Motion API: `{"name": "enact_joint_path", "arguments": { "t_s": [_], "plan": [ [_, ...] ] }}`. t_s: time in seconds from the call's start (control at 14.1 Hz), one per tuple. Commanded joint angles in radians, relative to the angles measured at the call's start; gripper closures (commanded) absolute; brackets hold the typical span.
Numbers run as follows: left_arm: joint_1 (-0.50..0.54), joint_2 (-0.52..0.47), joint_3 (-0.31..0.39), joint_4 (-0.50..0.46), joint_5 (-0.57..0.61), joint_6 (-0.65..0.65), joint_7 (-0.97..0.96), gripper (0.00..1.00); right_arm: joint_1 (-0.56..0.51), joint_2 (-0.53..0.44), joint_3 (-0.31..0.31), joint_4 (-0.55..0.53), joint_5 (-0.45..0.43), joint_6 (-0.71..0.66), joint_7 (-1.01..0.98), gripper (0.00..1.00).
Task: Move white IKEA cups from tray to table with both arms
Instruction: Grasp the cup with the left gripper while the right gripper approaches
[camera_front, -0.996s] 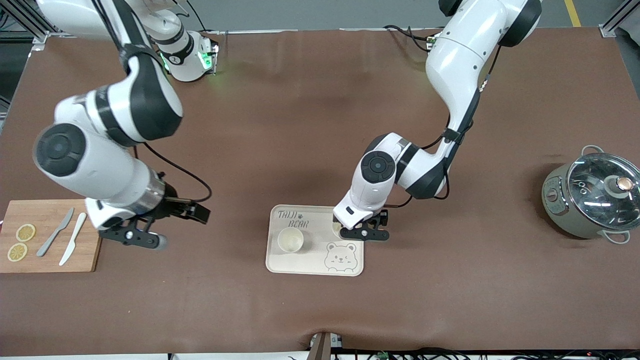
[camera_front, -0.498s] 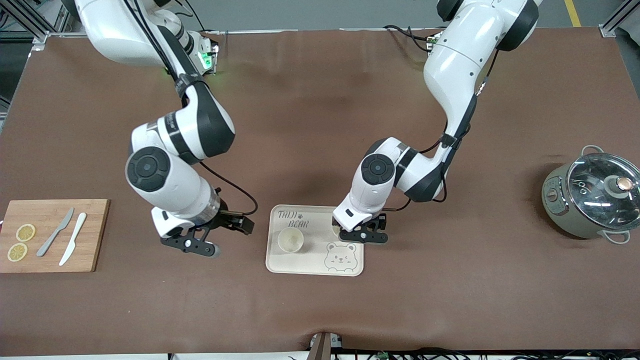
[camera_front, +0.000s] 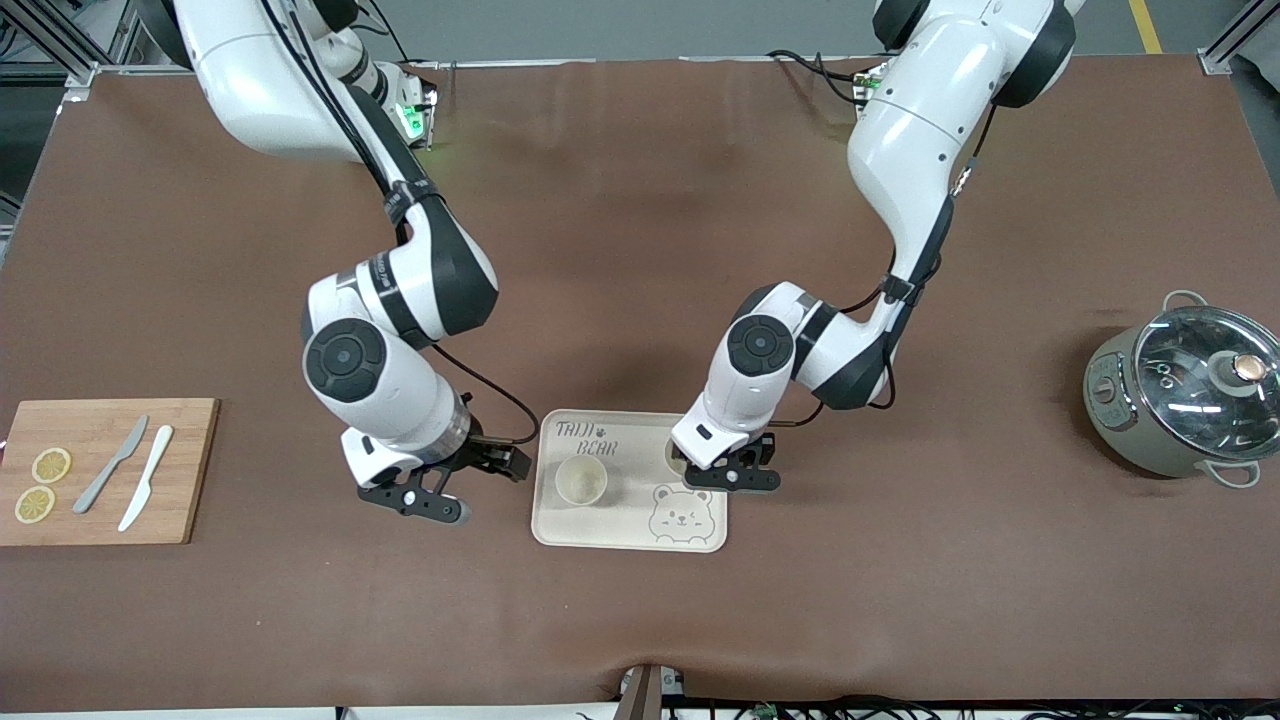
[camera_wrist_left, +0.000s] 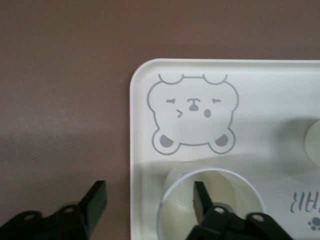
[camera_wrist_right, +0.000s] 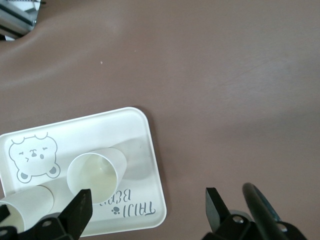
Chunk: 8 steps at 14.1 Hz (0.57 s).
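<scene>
Two white IKEA cups stand upright on a cream bear tray (camera_front: 620, 525). One cup (camera_front: 581, 480) stands toward the right arm's end of the tray, under the printed words. The other cup (camera_front: 673, 457) is largely hidden under my left gripper (camera_front: 718, 474). In the left wrist view, that gripper (camera_wrist_left: 149, 189) is open. One finger reaches inside this cup (camera_wrist_left: 210, 205), and the other is outside the tray's edge. My right gripper (camera_front: 480, 488) is open and empty over the table beside the tray. The right wrist view has the tray corner (camera_wrist_right: 150, 210) between its fingers, with the first cup (camera_wrist_right: 95, 172) close by.
A wooden board (camera_front: 100, 510) with lemon slices and two knives lies at the right arm's end of the table. A grey-green pot with a glass lid (camera_front: 1185, 395) stands at the left arm's end. Brown mat covers the rest.
The right arm has swung from above the wooden board across to the tray's edge, its gripper still open. The left gripper has stayed at its cup.
</scene>
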<state>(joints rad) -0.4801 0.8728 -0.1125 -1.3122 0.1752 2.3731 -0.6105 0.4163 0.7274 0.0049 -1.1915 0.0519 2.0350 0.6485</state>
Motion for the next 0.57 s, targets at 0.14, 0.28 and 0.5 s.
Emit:
{"name": "enact_joint_path", "arguments": {
  "t_s": [0.14,0.28,0.5],
  "plan": [
    [0.009,0.006,0.001,0.014,0.020,0.009,-0.003,1.00,0.033,0.040,-0.006,0.009,-0.020,0.059,0.053,0.00],
    [0.006,0.005,0.001,0.014,0.018,0.009,-0.006,1.00,0.033,0.041,-0.006,0.009,-0.020,0.059,0.053,0.00],
    [-0.006,0.000,0.001,0.014,0.015,0.005,-0.015,1.00,0.035,0.056,-0.006,0.007,-0.020,0.080,0.054,0.00]
  ]
}}
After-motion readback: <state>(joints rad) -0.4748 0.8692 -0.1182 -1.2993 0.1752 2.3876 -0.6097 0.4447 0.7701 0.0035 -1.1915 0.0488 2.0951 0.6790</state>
